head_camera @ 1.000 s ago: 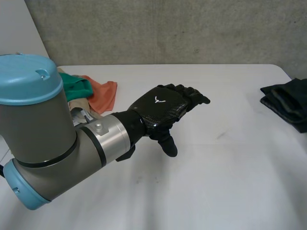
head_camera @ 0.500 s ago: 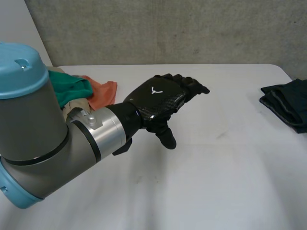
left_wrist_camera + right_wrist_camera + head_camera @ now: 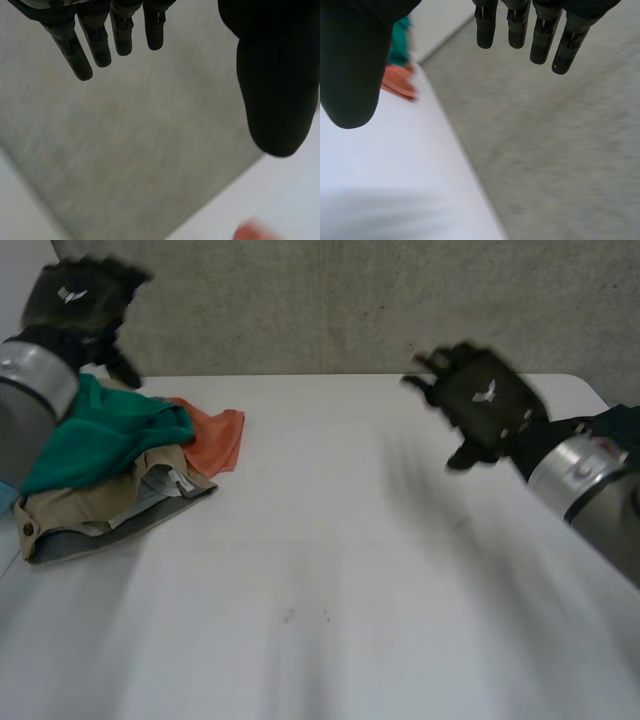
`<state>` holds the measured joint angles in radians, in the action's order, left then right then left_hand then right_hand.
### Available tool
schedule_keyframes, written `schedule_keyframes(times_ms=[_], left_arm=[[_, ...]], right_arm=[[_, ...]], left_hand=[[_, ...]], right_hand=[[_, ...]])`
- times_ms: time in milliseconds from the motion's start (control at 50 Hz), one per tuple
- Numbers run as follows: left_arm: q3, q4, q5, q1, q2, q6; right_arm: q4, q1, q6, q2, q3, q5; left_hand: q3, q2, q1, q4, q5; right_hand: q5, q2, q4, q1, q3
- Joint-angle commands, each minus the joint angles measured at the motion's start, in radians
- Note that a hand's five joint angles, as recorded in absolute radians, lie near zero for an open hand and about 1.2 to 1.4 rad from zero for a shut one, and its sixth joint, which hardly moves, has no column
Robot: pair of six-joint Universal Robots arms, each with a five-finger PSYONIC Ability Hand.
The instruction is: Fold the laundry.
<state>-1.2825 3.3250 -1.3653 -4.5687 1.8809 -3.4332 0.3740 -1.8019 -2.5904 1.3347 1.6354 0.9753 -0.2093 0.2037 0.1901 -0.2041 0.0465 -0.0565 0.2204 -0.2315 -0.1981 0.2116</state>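
A heap of unfolded laundry lies at the table's far left: a green garment (image 3: 95,440) on top, an orange one (image 3: 215,438) behind it, a tan one (image 3: 110,502) underneath. My left hand (image 3: 78,302) is raised above that heap, open and empty, its fingers (image 3: 92,42) straight in the left wrist view. My right hand (image 3: 485,400) hovers over the table's right part, open and empty too, fingers (image 3: 520,27) straight. The orange garment (image 3: 397,82) and green one (image 3: 399,47) show beyond its thumb in the right wrist view.
A dark folded cloth (image 3: 610,435) lies at the table's right edge, behind my right forearm. The white table (image 3: 330,570) stretches between the two hands. A grey concrete wall (image 3: 330,300) stands behind the far edge.
My left arm has swung from the table's middle up and back to the far left, uncovering the heap. My right hand has come into the head view at the right.
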Motion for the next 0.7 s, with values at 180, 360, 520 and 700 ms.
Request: schedule_keyframes(times_ms=[180,360,520,700], left_arm=[[0.261,0.028,0.081,-0.200,0.494,-0.446],[0.397,0.054,0.068,-0.219,0.650,-0.452],[0.436,0.057,0.069,-0.239,0.693,-0.452],[0.417,0.082,0.019,-0.210,0.647,-0.440]], right_arm=[[-0.164,-0.001,0.021,-0.049,0.084,-0.004],[-0.164,0.001,0.026,-0.049,0.115,-0.003],[-0.164,0.003,0.026,-0.049,0.127,-0.001],[-0.161,0.024,0.026,-0.048,0.129,0.020]], left_hand=[[-0.004,0.010,0.023,-0.009,-0.008],[-0.429,0.435,0.448,-0.434,0.418],[-1.078,1.084,1.097,-1.083,1.066],[-1.187,1.193,1.206,-1.192,1.175]], right_hand=[[0.056,-0.046,0.057,0.024,-0.037],[0.056,-0.046,0.057,0.024,-0.037],[0.056,-0.046,0.057,0.024,-0.037],[0.056,-0.046,0.057,0.024,-0.037]])
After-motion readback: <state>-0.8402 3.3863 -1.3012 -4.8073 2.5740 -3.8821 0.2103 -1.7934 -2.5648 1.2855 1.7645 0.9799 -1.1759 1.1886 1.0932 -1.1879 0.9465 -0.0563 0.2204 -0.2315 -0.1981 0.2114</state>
